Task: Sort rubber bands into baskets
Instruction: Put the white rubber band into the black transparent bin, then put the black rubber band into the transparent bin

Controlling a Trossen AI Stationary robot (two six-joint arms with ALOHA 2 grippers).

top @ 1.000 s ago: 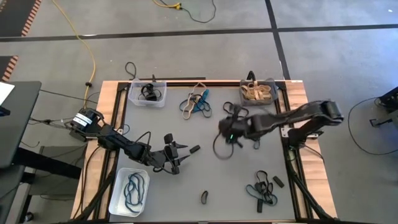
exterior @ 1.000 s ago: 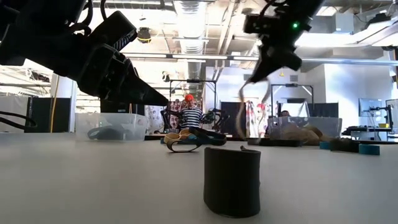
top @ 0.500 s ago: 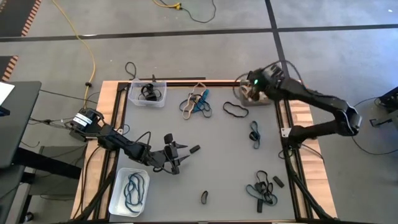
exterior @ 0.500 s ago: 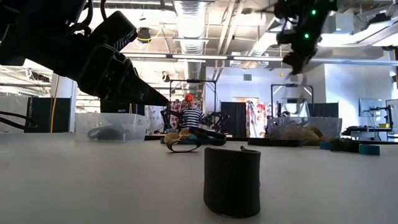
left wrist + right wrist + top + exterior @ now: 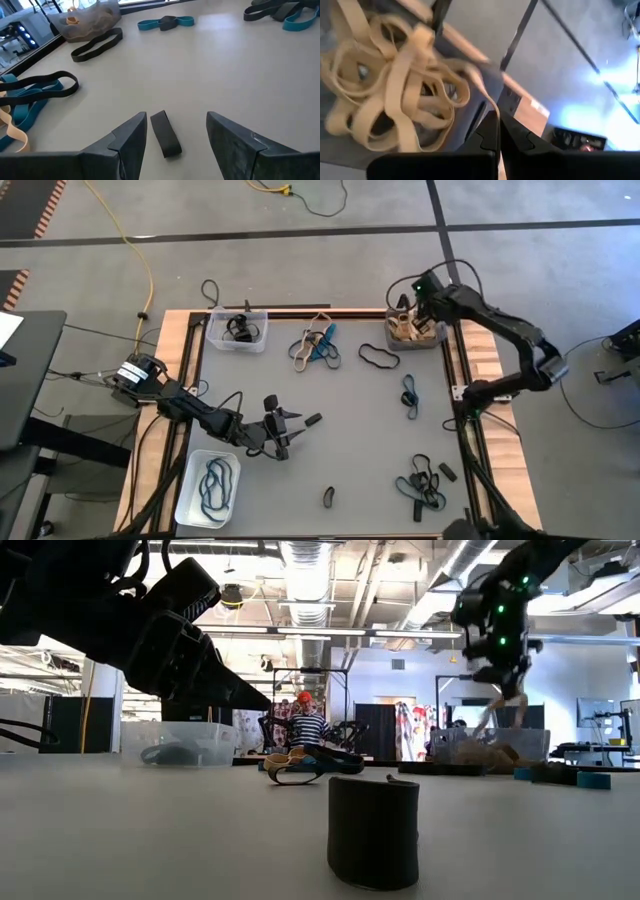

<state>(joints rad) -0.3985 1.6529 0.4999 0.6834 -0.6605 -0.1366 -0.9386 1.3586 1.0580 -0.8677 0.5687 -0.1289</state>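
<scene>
My right gripper (image 5: 407, 308) hangs over the dark grey basket (image 5: 437, 340) at the table's far right, shut on a tan rubber band (image 5: 490, 712). That basket holds a heap of tan bands (image 5: 395, 85). My left gripper (image 5: 176, 120) stands open low over the table's near left, its fingers on either side of a small black band (image 5: 166, 134) without touching it. The clear basket (image 5: 237, 330) at the far left holds black bands. The white basket (image 5: 190, 498) at the near left holds dark and teal bands. My right gripper pinches one thin strand of the tan band (image 5: 491, 106) between its two fingertips. The fingers slant down from above the basket. The band hangs slack below them, and its lower part runs into the tan heap in the dark grey basket.
Loose bands lie on the table: a mixed clump (image 5: 315, 345) at the far middle, a black loop (image 5: 378, 358), a teal one (image 5: 409, 395), a tangle (image 5: 420, 485) at the near right and a small black one (image 5: 329, 497). A person sits in the room beyond.
My right gripper has swung from the table's middle to the far right edge with the tan band hanging from it, turning as it went, and now stands over the dark grey basket. The band's lower end has come down onto the heap there.
</scene>
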